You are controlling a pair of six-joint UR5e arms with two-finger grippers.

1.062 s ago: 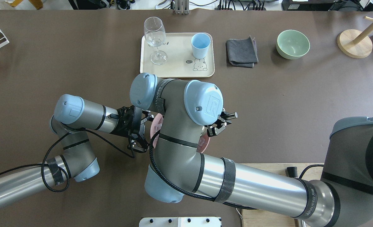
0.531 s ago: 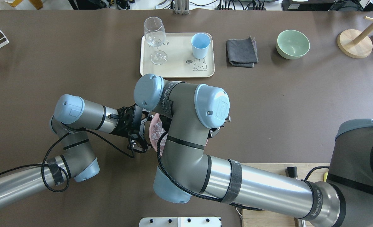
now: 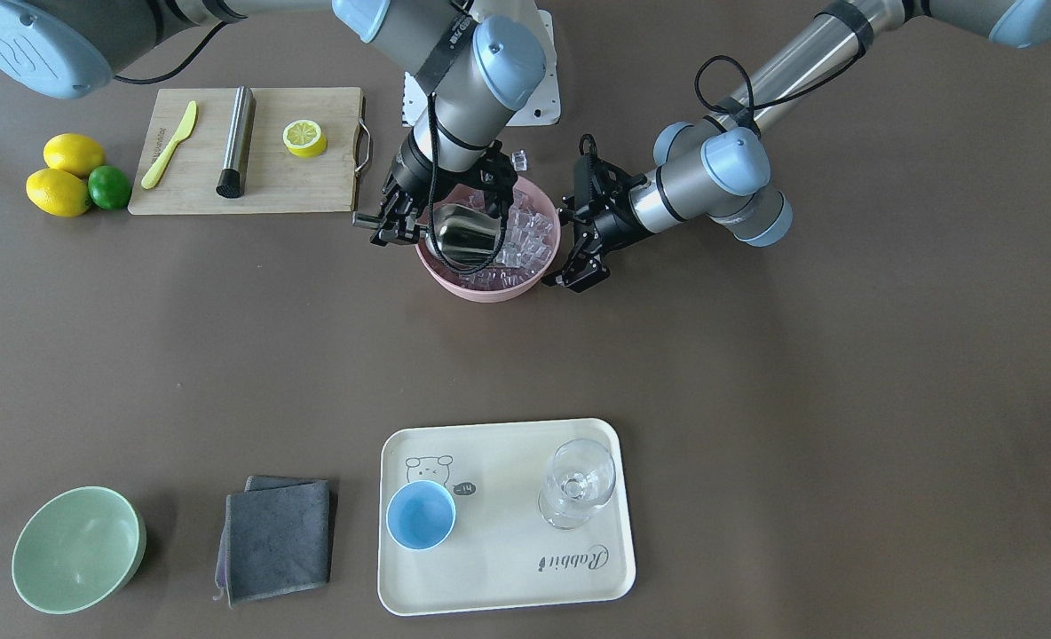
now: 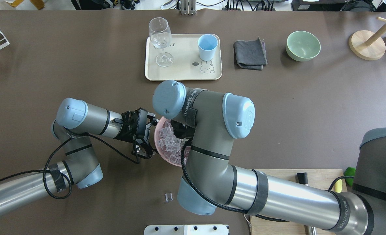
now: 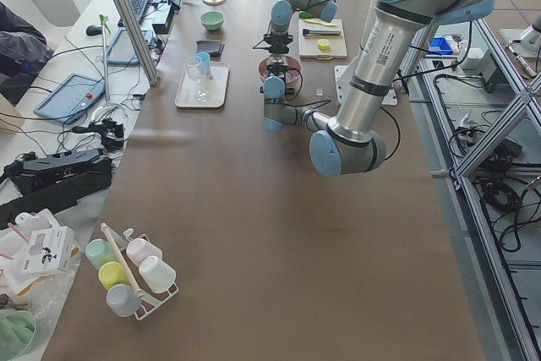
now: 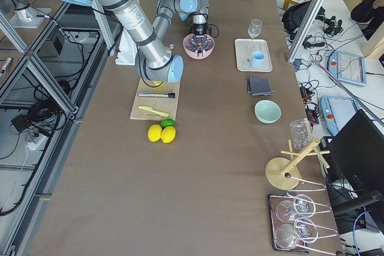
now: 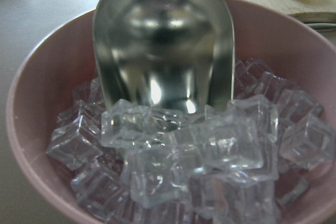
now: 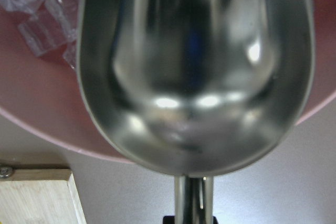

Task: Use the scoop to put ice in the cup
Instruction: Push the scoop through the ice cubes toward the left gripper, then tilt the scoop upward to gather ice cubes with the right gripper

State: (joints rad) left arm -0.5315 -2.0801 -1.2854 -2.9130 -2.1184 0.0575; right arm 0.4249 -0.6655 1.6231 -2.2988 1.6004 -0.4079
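The scoop point(image 3: 465, 235) dips into the pink bowl point(image 3: 490, 288), its handle clenched in my right jaws, while my left jaws sit released just beside the rim. Overhead, I see the cup point(image 4: 207, 47) well beyond both jaws. From the left wrist, the scoop's lip touches the ice point(image 7: 220, 145).

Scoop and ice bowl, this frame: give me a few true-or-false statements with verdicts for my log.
1. The right gripper holds the scoop by its handle. True.
2. The scoop's trough is loaded. False: it is empty, its front edge at the ice in the pink bowl.
3. The cup stands on the tray with nothing in it. True.
4. Every cube is inside the bowl. False: one loose cube lies on the table.
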